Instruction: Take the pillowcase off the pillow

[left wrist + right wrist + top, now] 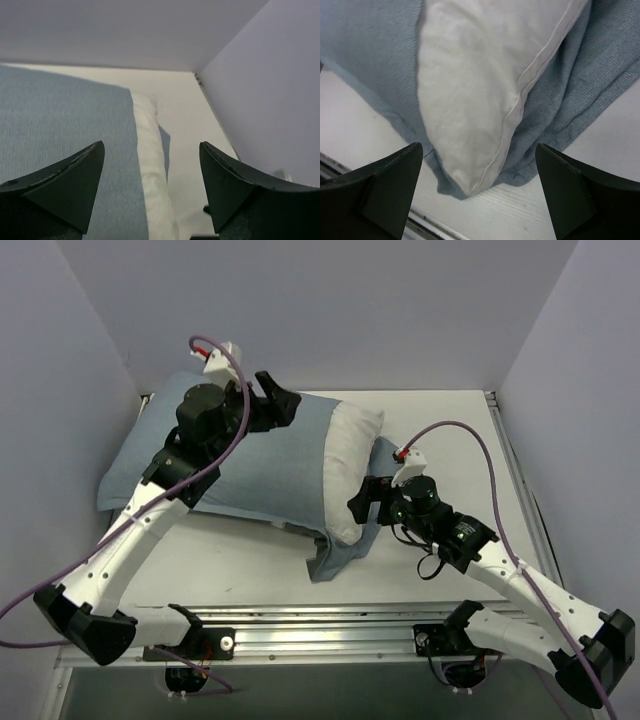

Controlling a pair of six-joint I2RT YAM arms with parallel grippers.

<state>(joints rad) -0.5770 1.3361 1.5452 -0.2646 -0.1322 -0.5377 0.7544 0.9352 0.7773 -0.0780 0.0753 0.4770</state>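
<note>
**Item 1, table**: the white top is sitting inside pale walls. A metal rail is running along its near edge.

**Item 2, pillowcase**: it is showing its blue-grey face and lying across the left and middle of the table, covering most of the pillow. Its open end is bunching at the right, around and under the pillow's bare end. One flap is trailing onto the table on the near side.

**Item 3, pillow**: plain white with a seamed edge, it is lying inside the pillowcase. Only its right end is poking out, about mid-table.

**Item 4, my left arm**: it is reaching from the near left corner, up over the covered part of the pillow.

**Item 5, my right arm**: it is reaching in from the near right corner toward the pillow's bare end.

**Item 6, my left gripper**: it is hovering over the far edge of the pillowcase. Its fingers are standing wide apart with nothing between them. They are not touching the cloth.

**Item 7, my right gripper**: it is hanging just beside the pillow's bare end, on its right. Its fingers are spreading wide and gripping nothing. The wrist view is looking onto the pillow's white corner and the folds of cloth around it.

**Item 8, purple cables**: one is looping over each wrist.
</note>
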